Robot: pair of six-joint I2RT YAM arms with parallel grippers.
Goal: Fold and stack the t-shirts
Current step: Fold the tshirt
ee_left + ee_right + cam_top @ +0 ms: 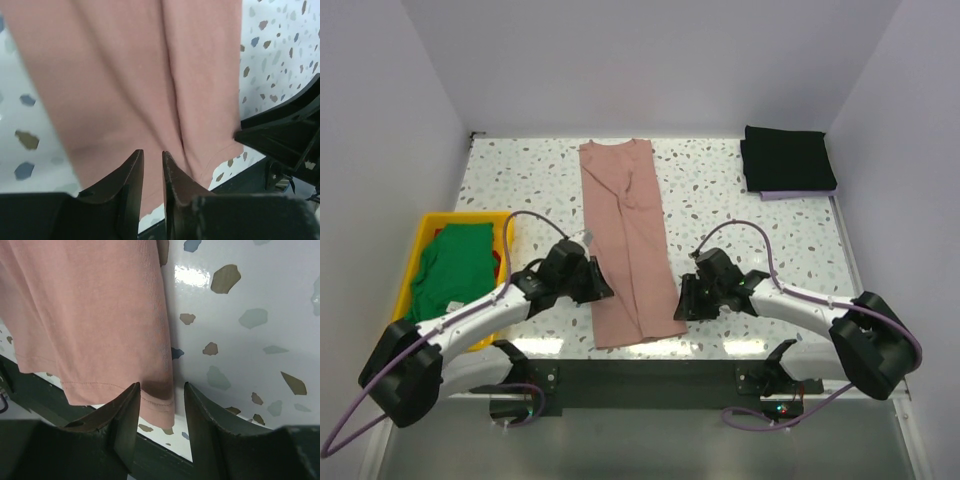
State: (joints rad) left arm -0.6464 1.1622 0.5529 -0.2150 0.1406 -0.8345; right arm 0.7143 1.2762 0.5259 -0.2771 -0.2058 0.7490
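The pink t-shirt (628, 240), folded into a long strip, lies down the middle of the worktop (740, 200). Soft, limp and light, it is probably best pinched at its near hem corners. The right end effector (161, 386) gapes astride one corner; the left end effector (152, 152) is nearly closed, grip unclear.

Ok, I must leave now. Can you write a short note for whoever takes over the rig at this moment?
Left gripper: fingers almost together over the near left edge of the pink t-shirt; grip not clear.
Right gripper: open, straddling its near right corner hem.
Pink t-shirt: a long strip, mid-table.
Green t-shirt: crumpled in the yellow bin, left.
Far right: folded black t-shirt on a lavender garment.
Done: two stacked, pink folded lengthwise.
Left: fold pink crosswise, stack it, then the green.
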